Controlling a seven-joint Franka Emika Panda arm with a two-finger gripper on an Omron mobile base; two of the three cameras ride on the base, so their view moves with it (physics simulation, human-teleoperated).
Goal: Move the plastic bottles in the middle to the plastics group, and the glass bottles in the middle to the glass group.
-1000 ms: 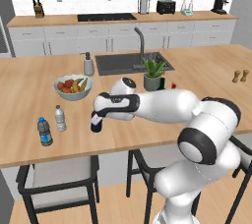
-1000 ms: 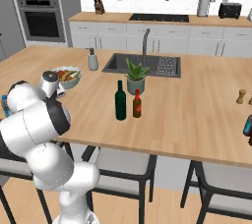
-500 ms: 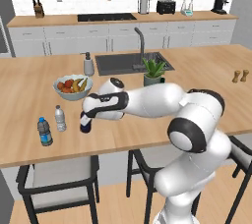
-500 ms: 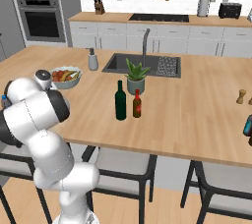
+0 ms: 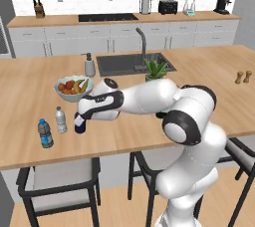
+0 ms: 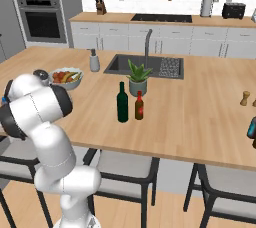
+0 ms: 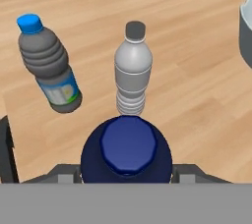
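Note:
My gripper (image 5: 79,120) is shut on the small navy-blue plastic bottle (image 5: 79,125), holding it upright and low over the counter, just right of the plastics group. That group is a greyish water bottle (image 5: 61,120) and a blue-capped water bottle (image 5: 45,133). In the hand view the navy bottle (image 7: 127,152) sits between my fingers (image 7: 63,174), with the greyish bottle (image 7: 133,69) right behind it and the blue-capped one (image 7: 49,70) to the left. I cannot tell whether its base touches the wood. The tall green glass bottle (image 6: 122,103) and the amber red-capped bottle (image 6: 139,106) stand mid-counter.
A fruit bowl (image 5: 72,87) sits just behind the water bottles, its rim (image 7: 245,27) at the right of the hand view. A potted plant (image 6: 138,78), sink (image 5: 132,63), soap dispenser (image 5: 89,65) and two shakers (image 6: 244,98) share the counter. Chairs stand below the front edge.
My arm has swung left across the counter with the navy bottle in its grip, bringing it down beside the two water bottles. The glass bottles have not moved.

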